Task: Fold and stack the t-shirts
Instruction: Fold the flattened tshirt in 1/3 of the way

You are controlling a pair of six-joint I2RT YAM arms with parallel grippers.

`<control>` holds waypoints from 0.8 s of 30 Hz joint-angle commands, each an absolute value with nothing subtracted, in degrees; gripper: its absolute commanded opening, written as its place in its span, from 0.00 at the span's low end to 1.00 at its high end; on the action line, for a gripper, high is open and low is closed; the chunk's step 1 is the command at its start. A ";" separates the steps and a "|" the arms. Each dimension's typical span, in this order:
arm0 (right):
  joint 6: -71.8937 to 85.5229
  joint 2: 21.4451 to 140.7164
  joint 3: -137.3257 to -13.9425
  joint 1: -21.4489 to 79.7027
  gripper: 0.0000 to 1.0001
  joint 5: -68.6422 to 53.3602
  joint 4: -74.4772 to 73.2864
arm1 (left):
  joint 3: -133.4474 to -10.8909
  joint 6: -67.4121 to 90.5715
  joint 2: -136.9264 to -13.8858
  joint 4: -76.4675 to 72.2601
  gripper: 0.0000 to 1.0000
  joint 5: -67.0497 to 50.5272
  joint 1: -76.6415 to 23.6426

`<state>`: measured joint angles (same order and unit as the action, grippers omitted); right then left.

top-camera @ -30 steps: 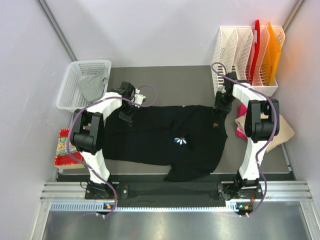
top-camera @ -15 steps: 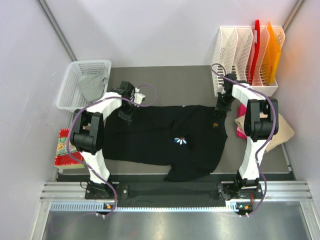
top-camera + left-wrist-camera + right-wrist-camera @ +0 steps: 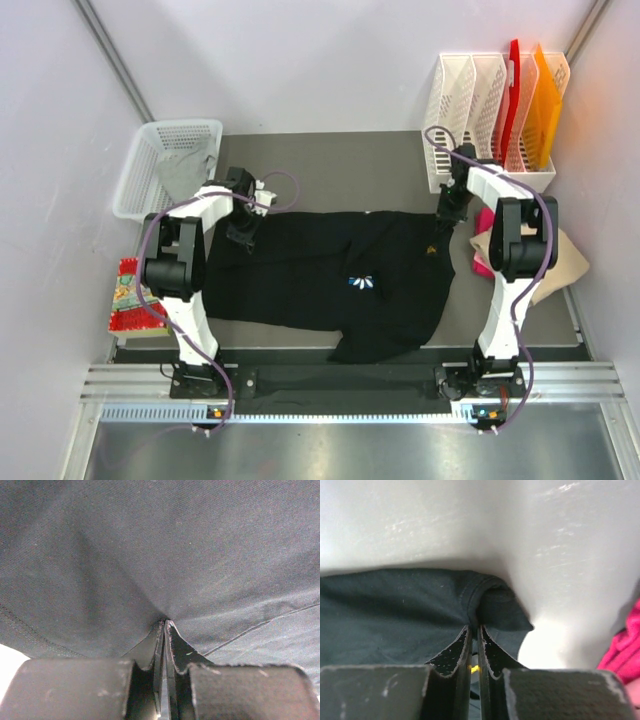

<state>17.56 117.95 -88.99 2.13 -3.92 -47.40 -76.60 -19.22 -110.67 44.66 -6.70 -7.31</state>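
Centrally, black t-shirt [image 3: 340, 280] lies spread on the table [image 3: 350, 170]; left gripper [image 3: 164, 626] clamps it inward of its far-left edges, right gripper [image 3: 474, 630] clamps its far-right hem fold.

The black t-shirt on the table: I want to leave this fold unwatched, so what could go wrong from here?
1. The left gripper and right gripper are each shut on just a small pinch of the large black cloth t-shirt; either pinch may slip out when lifted.
2. The right pinch is bunched, so the fold may come out crooked.
3. The pink cloth shirt lies close beside the right gripper and could get dragged.
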 commanded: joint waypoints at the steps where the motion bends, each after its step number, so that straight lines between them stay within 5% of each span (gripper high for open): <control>1: 16.09 118.91 -92.37 0.44 0.06 -0.53 -47.99 | -74.36 -20.57 -111.97 41.93 0.07 -4.83 -5.71; 10: 15.82 120.58 -94.48 -4.83 0.14 -2.01 -48.69 | -73.39 -20.83 -111.53 41.92 0.07 -5.36 -5.54; 11: 15.99 120.93 -94.92 -4.83 0.32 -2.80 -49.21 | -73.48 -20.83 -111.45 42.01 0.07 -5.36 -5.54; 14: 16.00 119.98 -96.42 -3.87 0.51 -4.13 -50.45 | -73.74 -21.00 -111.45 42.36 0.07 -5.36 -5.54; 24: 16.17 98.19 -80.88 5.61 1.00 4.30 -49.04 | -74.53 -20.48 -111.36 43.15 0.08 -6.50 -5.54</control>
